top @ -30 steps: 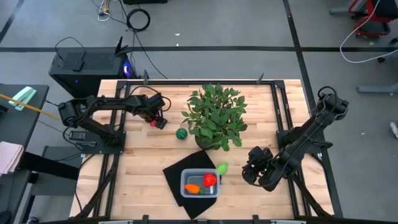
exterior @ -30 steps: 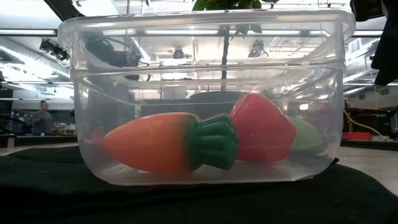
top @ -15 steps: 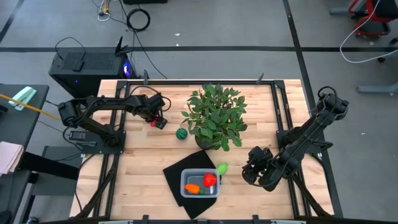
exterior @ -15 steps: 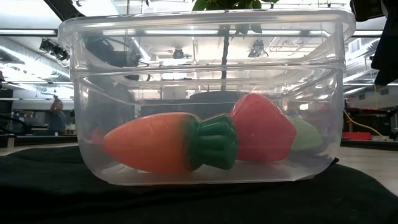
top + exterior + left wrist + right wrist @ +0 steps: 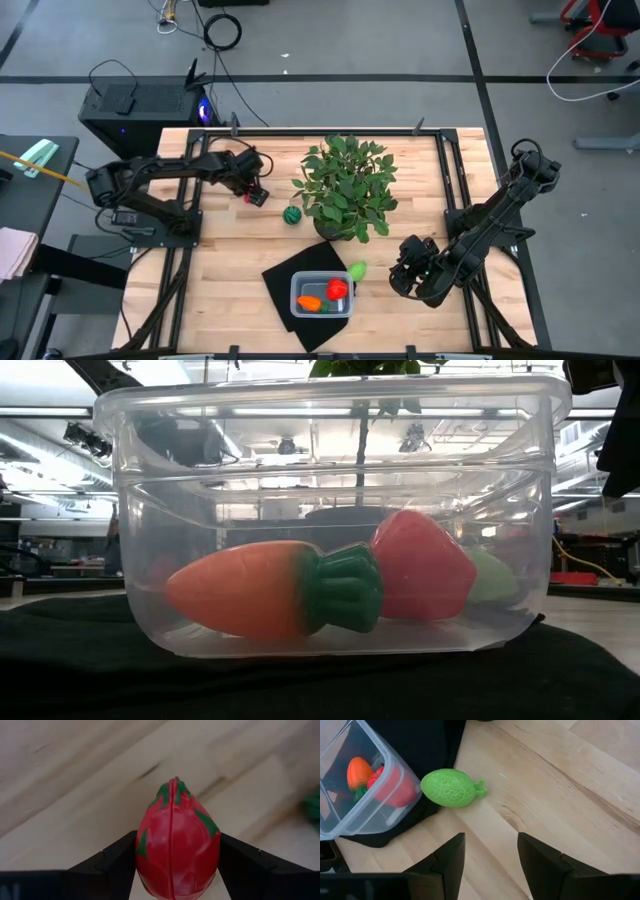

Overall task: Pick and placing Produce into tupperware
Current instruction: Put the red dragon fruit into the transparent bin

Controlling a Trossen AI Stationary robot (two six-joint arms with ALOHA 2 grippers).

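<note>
My left gripper [image 5: 254,192] stands at the far left of the table, shut on a red toy fruit with green tips [image 5: 177,845]. A dark green striped ball [image 5: 292,214] lies on the wood beside it. The clear tupperware [image 5: 322,295] sits on a black mat [image 5: 290,272] near the front and holds an orange carrot [image 5: 250,592] and a red piece [image 5: 425,565]. A light green piece [image 5: 452,787] lies on the table by the tub's far right corner. My right gripper [image 5: 490,865] hovers open just right of it, with nothing between its fingers. My left gripper pinches the red fruit's two opposite sides [image 5: 145,862] between its two fingers, which come steeply from above. The fruit's green-tipped end [image 5: 172,787] points away from the gripper. Whether the fruit still rests on the table I cannot tell.
A big leafy potted plant [image 5: 348,188] stands mid-table to the right of my left gripper and behind the tupperware. Black rails [image 5: 455,210] run along both sides of the wooden top. Bare wood lies at the front left and between the plant and the right arm.
My left arm's elbow has swung a little toward the table's left edge, while its gripper stays at the red fruit. The right arm and the produce in the tub have kept still.
</note>
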